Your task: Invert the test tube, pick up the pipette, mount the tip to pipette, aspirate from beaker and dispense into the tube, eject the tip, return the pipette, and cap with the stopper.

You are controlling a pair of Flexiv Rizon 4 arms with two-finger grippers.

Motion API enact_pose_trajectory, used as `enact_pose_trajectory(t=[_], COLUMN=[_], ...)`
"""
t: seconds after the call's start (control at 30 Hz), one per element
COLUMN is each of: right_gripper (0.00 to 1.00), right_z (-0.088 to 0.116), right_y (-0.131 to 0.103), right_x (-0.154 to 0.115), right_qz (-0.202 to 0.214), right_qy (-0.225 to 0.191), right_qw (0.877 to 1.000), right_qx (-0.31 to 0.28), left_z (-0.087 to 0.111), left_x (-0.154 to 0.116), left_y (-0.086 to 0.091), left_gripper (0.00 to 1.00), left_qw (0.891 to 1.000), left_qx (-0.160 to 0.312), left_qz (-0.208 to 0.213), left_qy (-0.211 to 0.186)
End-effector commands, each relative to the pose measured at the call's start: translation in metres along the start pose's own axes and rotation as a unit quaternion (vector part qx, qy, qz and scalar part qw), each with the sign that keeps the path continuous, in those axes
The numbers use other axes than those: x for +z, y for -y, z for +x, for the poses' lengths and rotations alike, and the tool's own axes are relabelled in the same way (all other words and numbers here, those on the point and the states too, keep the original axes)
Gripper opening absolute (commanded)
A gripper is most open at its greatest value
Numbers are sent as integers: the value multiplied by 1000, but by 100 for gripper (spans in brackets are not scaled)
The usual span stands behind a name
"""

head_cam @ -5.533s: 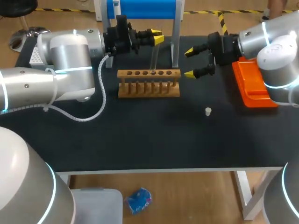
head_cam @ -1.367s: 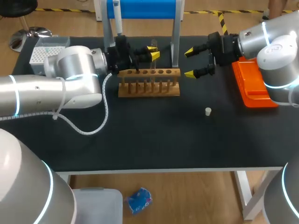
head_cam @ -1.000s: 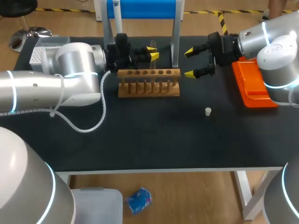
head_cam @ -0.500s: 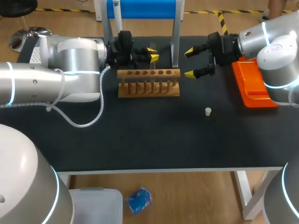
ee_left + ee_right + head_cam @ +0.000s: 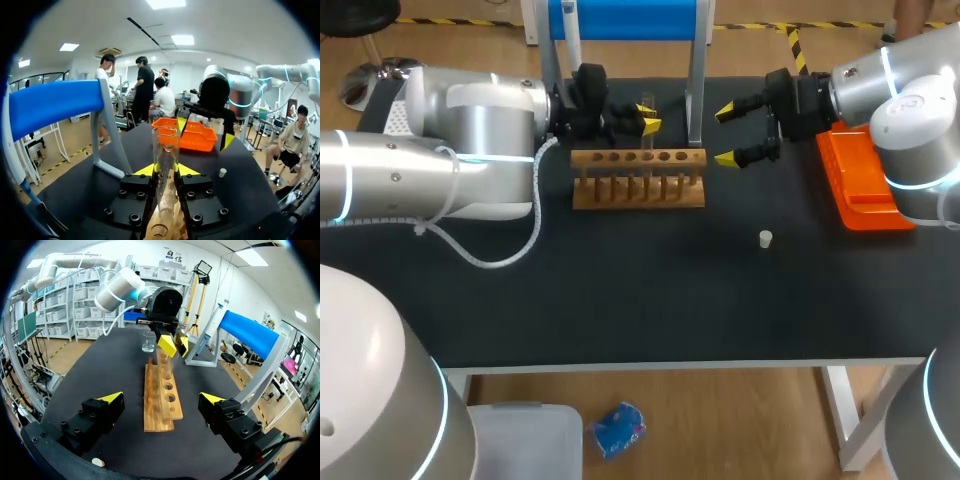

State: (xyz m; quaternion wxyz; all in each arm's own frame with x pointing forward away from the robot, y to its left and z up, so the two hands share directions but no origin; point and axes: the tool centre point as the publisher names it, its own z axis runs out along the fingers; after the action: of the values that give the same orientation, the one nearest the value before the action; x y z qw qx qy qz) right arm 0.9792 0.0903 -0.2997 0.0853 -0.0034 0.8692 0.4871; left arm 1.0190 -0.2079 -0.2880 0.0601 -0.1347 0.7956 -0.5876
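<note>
Test tube (image 5: pixel 165 155) upright, open end up, pinched between the yellow tips of the left gripper (image 5: pixel 165 171), which is closed on the glass from both sides. The tube stands over the back row of the wooden rack (image 5: pixel 638 190), lower end at the holes near the rack's middle; cannot tell whether it is seated in a hole. The left arm comes in from the left and holds the tube just in front of the blue-topped stand (image 5: pixel 620 18).

Right gripper (image 5: pixel 728 135) hangs off the rack's right end, near it but not touching, fingers spread wide with nothing between them. From its own wrist camera the rack runs lengthwise away between the two spread fingers, the left gripper and tube at the far end.

Clear beaker (image 5: pixel 148 341) sits on the table (image 5: pixel 620 290) beyond the rack, past the left gripper. Small white stopper (image 5: pixel 766 238) lies alone on the black tabletop, in front and right of the rack, well apart from both grippers. Orange tray (image 5: pixel 860 185) sits at the table's right side, beside the right arm.
</note>
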Motion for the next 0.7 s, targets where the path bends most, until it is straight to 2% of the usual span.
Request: enact_pose_trajectory(t=[0.03,0.07,0.47,0.6,0.7], right_gripper=[100,100,100,100,100], right_z=[0,0,0,0,0], right_y=[0,0,0,0,0], right_x=[-1,-1,-1,-1,-1], right_qz=[0,0,0,0,0], right_qy=[0,0,0,0,0], right_qw=[1000,1000,1000,1000,1000], right_qx=[0,0,0,0,0], left_z=[-1,-1,2,7,10], left_x=[2,2,-3,-9,-21], left_y=[-2,-2,-1,10,18], left_gripper=[46,100,100,100,100], left_qw=[1000,1000,999,997,996], left_qx=[-3,-3,-4,7,5], left_qz=[-8,-9,-38,-83,-83], left_qy=[-1,-1,1,3,12])
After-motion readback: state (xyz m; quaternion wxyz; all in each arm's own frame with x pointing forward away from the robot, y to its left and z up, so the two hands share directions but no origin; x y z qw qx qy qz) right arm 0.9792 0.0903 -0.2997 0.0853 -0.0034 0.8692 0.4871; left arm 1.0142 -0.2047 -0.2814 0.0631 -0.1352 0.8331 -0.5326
